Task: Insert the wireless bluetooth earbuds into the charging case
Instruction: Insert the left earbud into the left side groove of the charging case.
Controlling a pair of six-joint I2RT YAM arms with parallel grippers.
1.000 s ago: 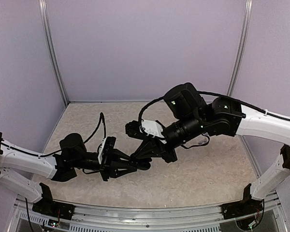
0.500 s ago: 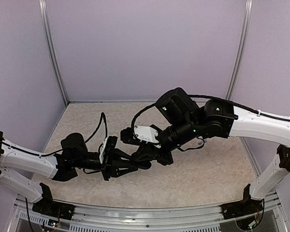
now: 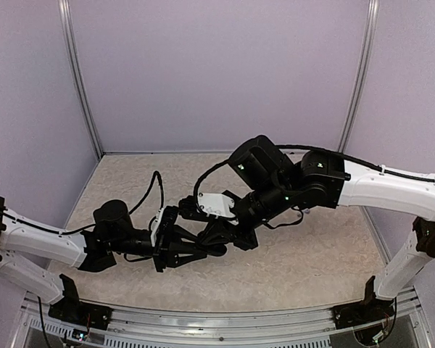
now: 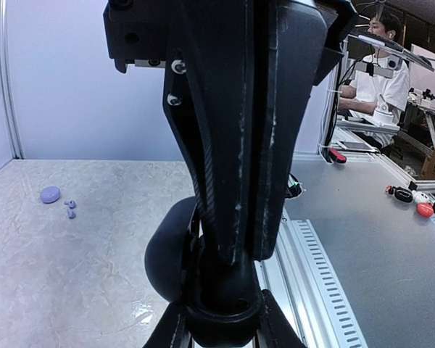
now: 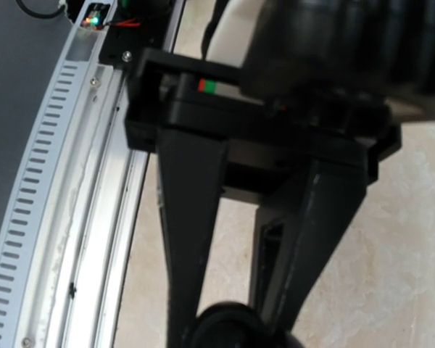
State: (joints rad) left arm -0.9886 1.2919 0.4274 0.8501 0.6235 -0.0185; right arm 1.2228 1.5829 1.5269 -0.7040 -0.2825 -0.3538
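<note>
"What do the jaws hold?"

"The left gripper [image 5: 232,317] is clamped on a round black case [image 4: 170,254]. The right gripper [image 4: 235,246] has its fingers squeezed nearly together, with the tips at that case. What's between them is hidden."

"Any writing?"

"Just a red and green patch [image 5: 201,85] on the right gripper, too blurry to read."

"And the earbuds?"

"Two lavender earbuds [image 4: 72,214] lie far off on the table [image 4: 94,283], just beside a lavender case [image 4: 50,194]."

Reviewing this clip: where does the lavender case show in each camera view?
Top external: not visible.
Left wrist: lavender case far left, mid-height, beside two lavender earbuds.
Right wrist: not in it.
Shared landmark: slotted rail, bottom edge in top view, right in left wrist, left in right wrist.
</note>
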